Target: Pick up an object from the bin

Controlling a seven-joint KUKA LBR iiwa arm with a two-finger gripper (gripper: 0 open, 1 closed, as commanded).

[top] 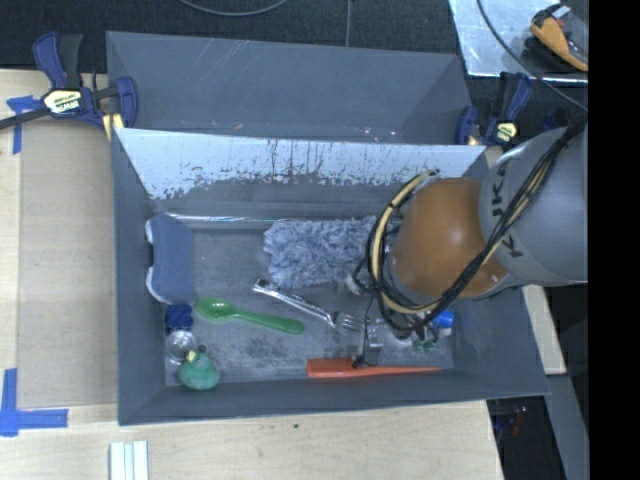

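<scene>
End effector low in the bin's front-right corner, over a long red strip!

The end effector sits down near the front-right corner of the bin, its tip at the left part of a long thin red-orange strip lying flat along the front wall. I can't tell whether they touch, or whether the end effector is apart or together, because cables cover it. A metal fork lies just to its left, a green spoon lies beyond that, and a fuzzy grey-blue cloth lies nearer the back wall.
</scene>
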